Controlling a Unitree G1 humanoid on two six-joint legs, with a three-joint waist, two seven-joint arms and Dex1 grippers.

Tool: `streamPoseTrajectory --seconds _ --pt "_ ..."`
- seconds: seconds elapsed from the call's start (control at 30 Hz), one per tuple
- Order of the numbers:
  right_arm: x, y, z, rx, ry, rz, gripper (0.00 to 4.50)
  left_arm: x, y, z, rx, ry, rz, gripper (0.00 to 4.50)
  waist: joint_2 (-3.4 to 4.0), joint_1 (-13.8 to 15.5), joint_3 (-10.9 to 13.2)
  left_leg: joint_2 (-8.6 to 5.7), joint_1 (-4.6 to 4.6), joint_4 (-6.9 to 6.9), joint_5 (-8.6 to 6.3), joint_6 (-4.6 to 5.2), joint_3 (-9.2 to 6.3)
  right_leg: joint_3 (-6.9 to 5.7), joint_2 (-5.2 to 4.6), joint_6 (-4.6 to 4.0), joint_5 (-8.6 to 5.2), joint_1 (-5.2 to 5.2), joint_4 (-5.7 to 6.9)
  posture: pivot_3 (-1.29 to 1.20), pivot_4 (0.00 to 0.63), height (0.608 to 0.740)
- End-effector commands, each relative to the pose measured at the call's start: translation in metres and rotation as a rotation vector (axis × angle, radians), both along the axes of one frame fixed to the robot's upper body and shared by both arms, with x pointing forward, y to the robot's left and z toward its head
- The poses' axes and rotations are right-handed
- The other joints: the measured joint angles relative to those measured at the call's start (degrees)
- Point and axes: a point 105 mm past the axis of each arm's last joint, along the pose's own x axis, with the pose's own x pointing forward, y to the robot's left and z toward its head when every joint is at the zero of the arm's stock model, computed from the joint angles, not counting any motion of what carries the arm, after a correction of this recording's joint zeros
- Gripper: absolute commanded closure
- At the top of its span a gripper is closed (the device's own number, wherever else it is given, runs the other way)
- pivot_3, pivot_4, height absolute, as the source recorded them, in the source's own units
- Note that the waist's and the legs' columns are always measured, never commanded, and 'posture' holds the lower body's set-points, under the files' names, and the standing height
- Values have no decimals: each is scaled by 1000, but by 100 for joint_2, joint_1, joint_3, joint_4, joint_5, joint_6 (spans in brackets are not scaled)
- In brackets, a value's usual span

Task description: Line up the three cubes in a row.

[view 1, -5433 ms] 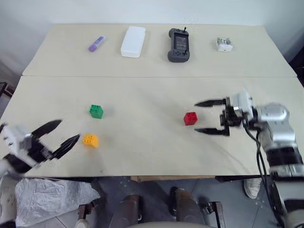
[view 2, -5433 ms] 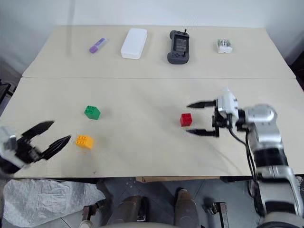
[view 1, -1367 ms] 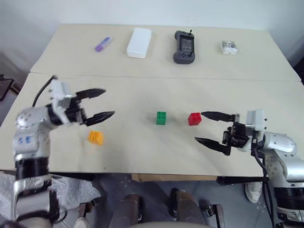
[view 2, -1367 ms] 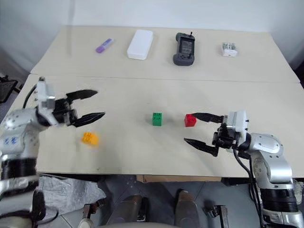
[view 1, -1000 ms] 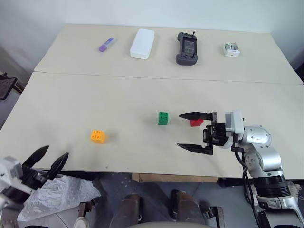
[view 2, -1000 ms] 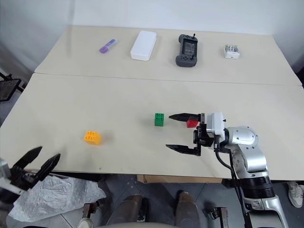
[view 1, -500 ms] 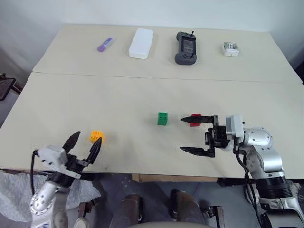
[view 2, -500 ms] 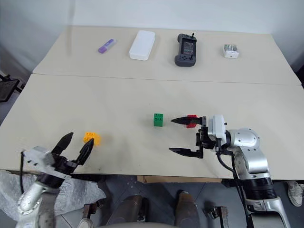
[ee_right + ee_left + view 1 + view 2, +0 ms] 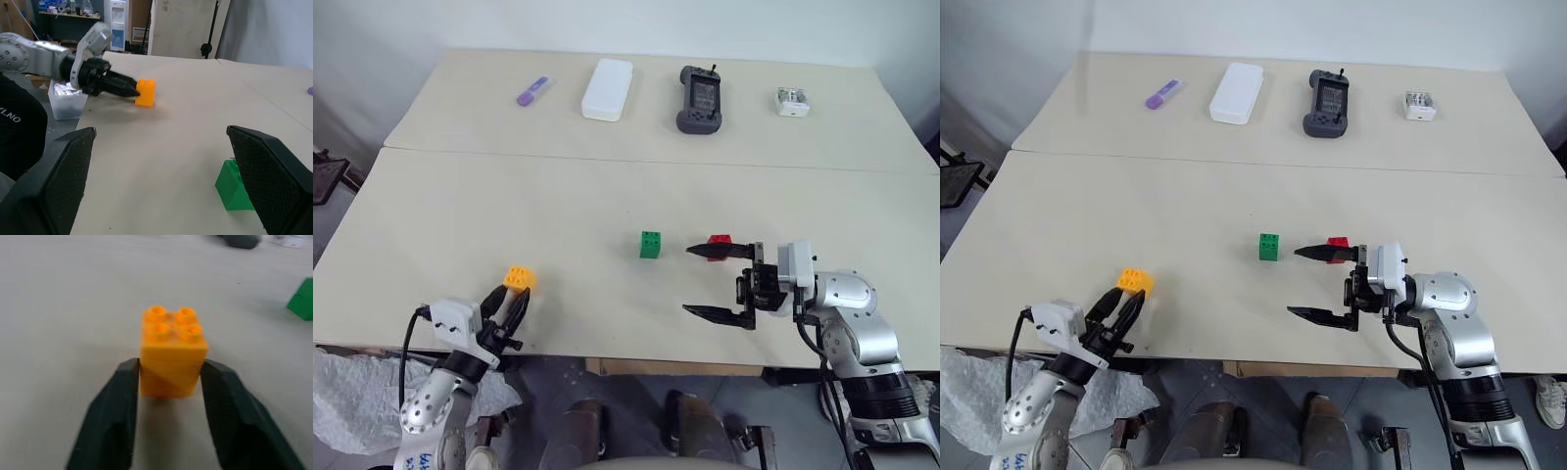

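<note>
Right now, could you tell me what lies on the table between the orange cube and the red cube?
The green cube sits between the orange cube and the red cube, close beside the red one. The left eye view shows it.

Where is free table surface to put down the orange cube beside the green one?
Bare table lies between the orange cube and the green cube, and ahead of them up to the seam. Right of green it is crowded: the red cube and the open right gripper.
</note>
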Motion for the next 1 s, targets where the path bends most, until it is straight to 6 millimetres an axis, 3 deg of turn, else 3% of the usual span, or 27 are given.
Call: streamPoseTrajectory --seconds 0.03,0.17,0.33,0.43,0.63,1.0 --pt "-3 -15 11 -18 -45 -50 0 -1 -16 28 42 -43 -404 3046 0 -1 0 1 -1 0 0 0 0 0 0 -1 0 -1 5 0 150 740" --pt "-4 -33 9 -46 -43 -113 0 30 -11 40 206 -12 -659 3046 24 -16 -7 -8 -1 0 2 4 1 -2 1 -7 -4 -6 21 0 150 740" --pt "-7 -54 9 -47 -41 -218 0 71 -28 50 357 -11 -913 3046 22 -16 -6 -13 -4 -2 7 13 15 -10 9 0 0 -7 21 0 150 740" --pt "-13 -66 10 -38 -59 -296 0 95 -40 43 451 24 -1003 3046 19 -9 -6 -29 -7 -3 7 15 28 -21 16 1 0 -7 18 0 150 740" --pt "-31 -76 6 -28 -61 -408 0 116 -50 38 538 68 -1033 3046 -2 -40 6 -15 -9 -7 6 18 112 -47 18 4 1 -17 13 0 150 740" --pt "-41 -77 4 -23 -54 -466 0 127 -52 37 575 93 -982 3046 -12 -14 4 6 -5 2 5 24 130 -34 11 17 9 -23 19 0 150 740"
